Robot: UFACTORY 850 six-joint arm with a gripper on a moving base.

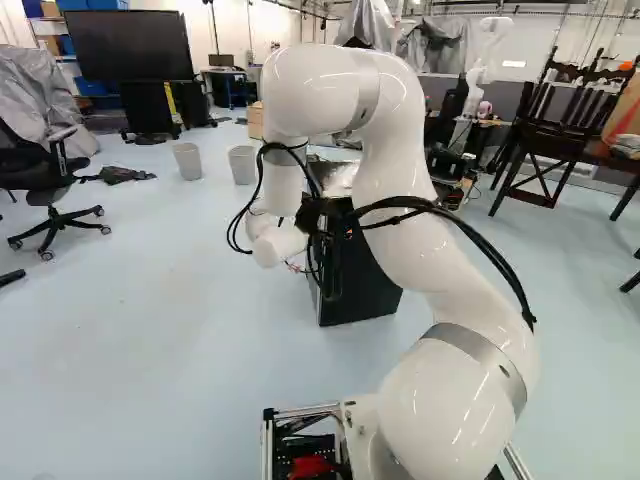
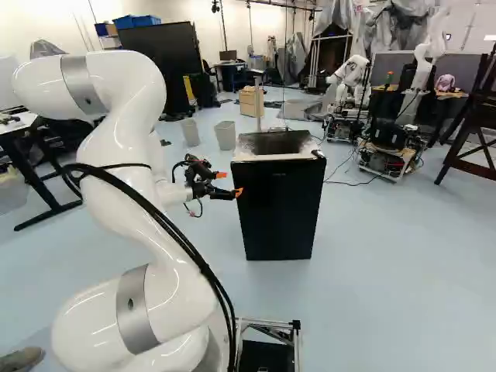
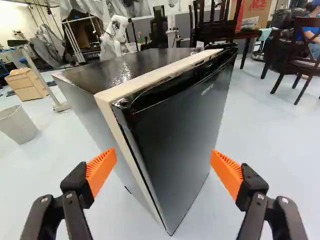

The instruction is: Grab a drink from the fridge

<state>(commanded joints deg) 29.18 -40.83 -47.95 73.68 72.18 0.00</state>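
Item: black fridge (image 2: 279,209), twelve o'clock from my base, on the floor; contents hidden from me.
Item: my jaws (image 2: 230,184), released, spread wide, near the fridge's front left corner. In the wrist view, my jaws (image 3: 163,166) have that corner at twelve o'clock.
In the way: the fridge door (image 3: 185,130), closed, between me and the interior.
Beyond the fridge, eleven o'clock: one grey bin (image 2: 190,132), a second grey bin (image 2: 225,136), a large dark screen (image 1: 130,45).
Past it, one o'clock: another robot (image 2: 422,71).
Two o'clock: dark wooden furniture (image 1: 565,130).
Ten o'clock: an office chair (image 1: 45,180).
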